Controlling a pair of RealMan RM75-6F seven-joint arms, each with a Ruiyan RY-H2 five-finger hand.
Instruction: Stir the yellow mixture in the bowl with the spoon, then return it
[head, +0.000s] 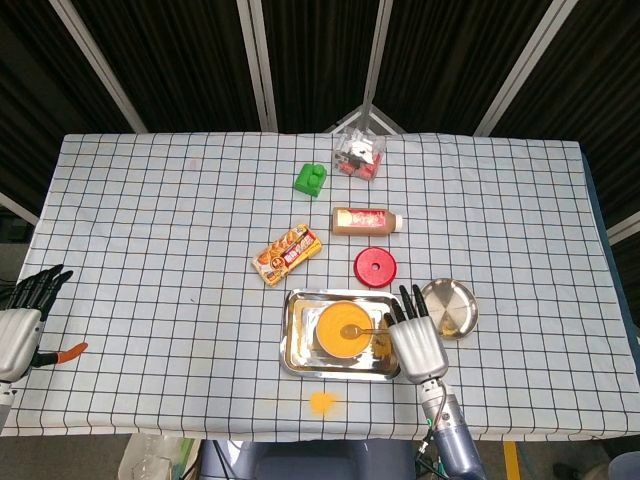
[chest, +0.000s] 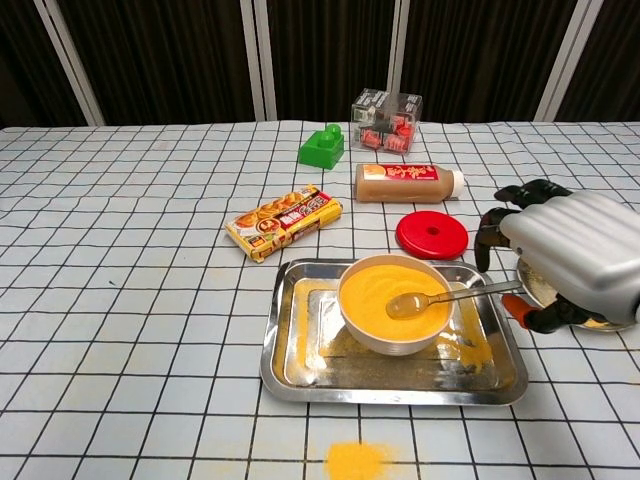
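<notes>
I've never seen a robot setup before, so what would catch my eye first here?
Probably the bowl of bright yellow mixture, standing in a steel tray near the table's front edge, with a spoon resting in it. Right beside it hovers the robot's silvery right hand, fingers curled near the spoon's handle.

spoon (chest: 430, 297) in bowl (chest: 393, 304) | bowl on tray (chest: 392, 375) | lid (chest: 431, 235) behind tray
</notes>
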